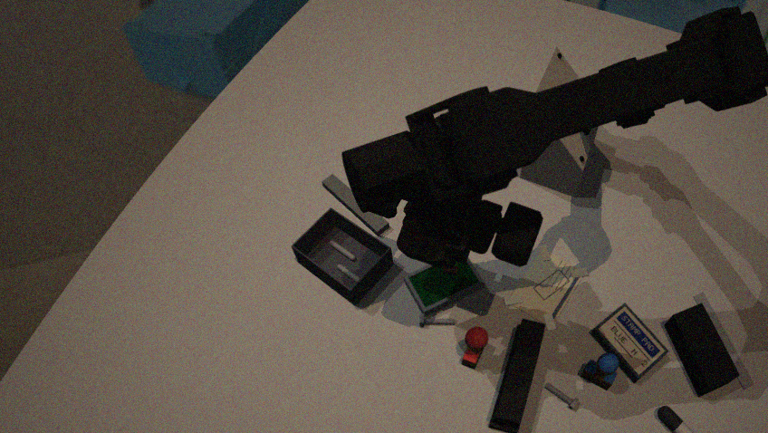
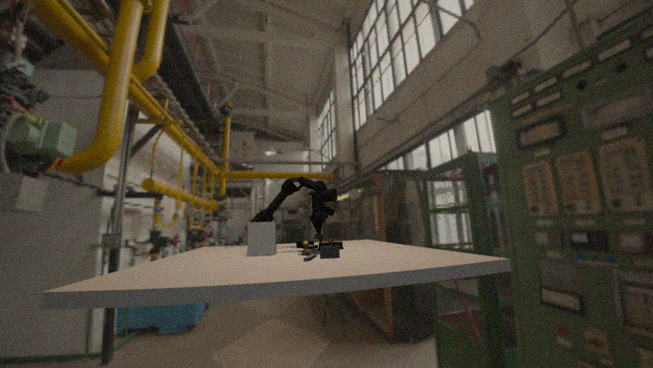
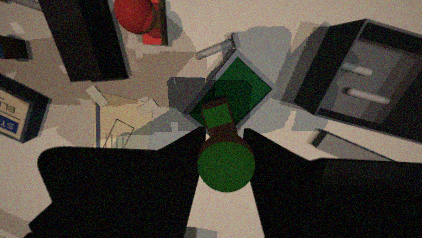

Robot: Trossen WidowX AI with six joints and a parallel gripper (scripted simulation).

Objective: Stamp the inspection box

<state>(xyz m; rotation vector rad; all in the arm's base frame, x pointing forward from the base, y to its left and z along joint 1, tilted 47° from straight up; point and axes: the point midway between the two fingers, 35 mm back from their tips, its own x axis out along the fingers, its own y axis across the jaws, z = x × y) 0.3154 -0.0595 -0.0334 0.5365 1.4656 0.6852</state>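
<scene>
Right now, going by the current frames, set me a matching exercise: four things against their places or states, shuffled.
1. Green-knobbed stamp
2. Red-knobbed stamp
3. Blue-knobbed stamp
4. Two pale sticks

A. inside the open dark box
B. between the gripper's fingers
C. beside the STAMP PAD tin
D. standing on the bench near the green pad

Pairs: 1-B, 2-D, 3-C, 4-A

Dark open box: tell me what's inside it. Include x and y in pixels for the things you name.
Two short pale rods lie on the floor of the dark open box (image 1: 322, 274) (image 3: 345, 50). In the top view, its near walls hide the floor's edge behind them; anything there can't be seen.
</scene>
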